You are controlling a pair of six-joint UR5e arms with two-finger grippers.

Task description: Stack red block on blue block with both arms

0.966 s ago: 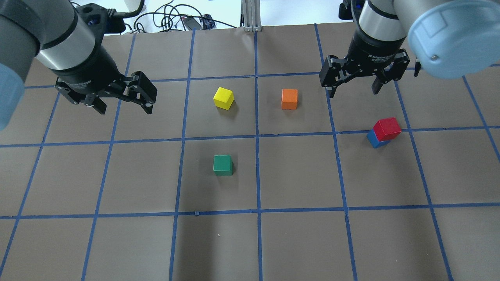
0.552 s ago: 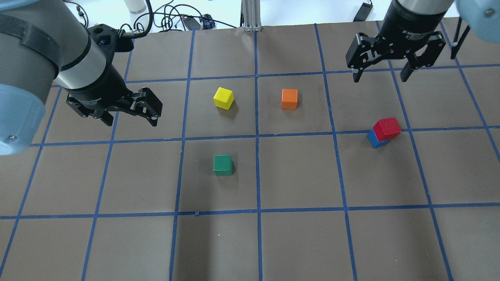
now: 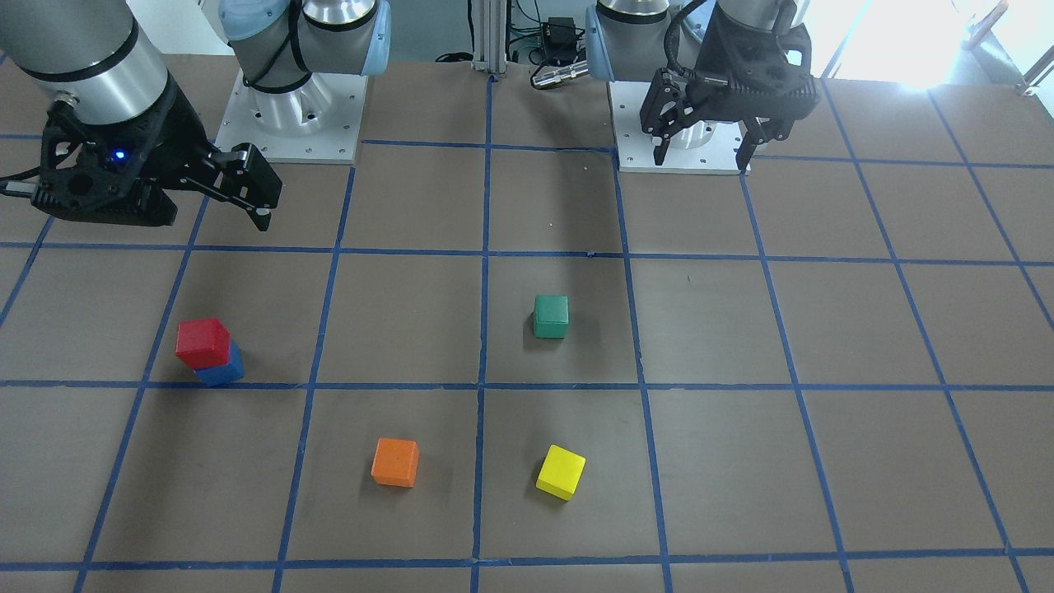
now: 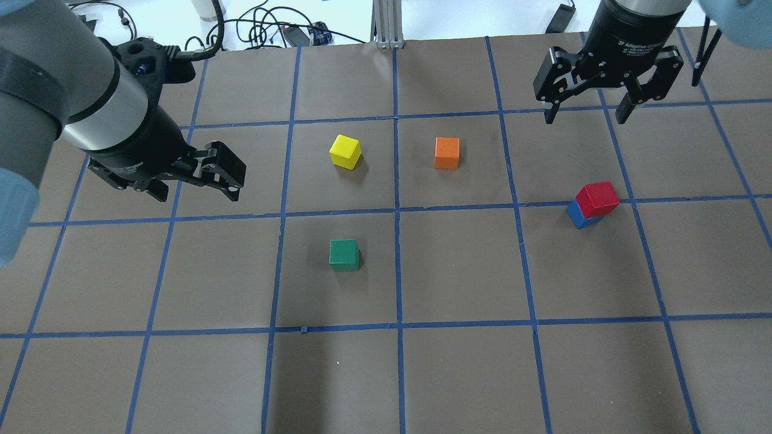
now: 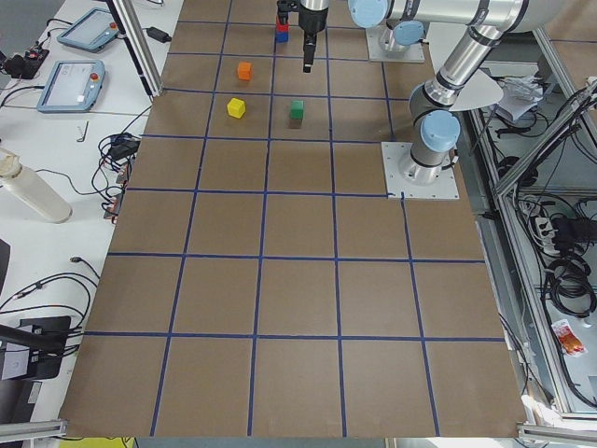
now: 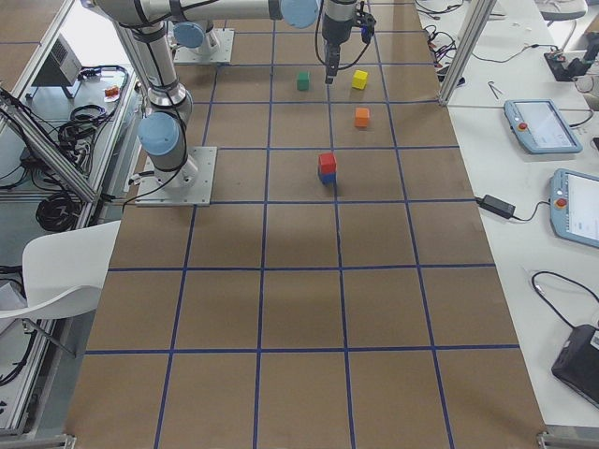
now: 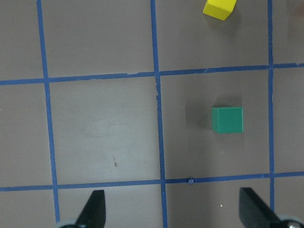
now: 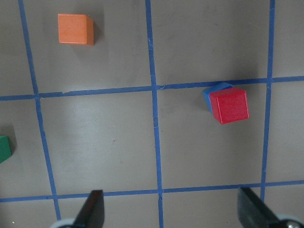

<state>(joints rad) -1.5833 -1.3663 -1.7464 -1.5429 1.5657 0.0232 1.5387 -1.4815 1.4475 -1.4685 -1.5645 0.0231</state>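
The red block sits on top of the blue block, turned a little and offset from it, at the table's right; the stack also shows in the front view and in the right wrist view. My right gripper is open and empty, raised beyond the stack near the far edge. My left gripper is open and empty, hovering over the left side of the table, far from the stack. Its open fingertips frame bare table.
A yellow cube and an orange cube lie mid-table. A green cube lies nearer me. Cables and a metal post sit past the far edge. Blue tape lines grid the brown table.
My right gripper has moved right and a little toward the far edge, rising slightly. My left gripper has shifted a little nearer. The red-on-blue stack has not moved.
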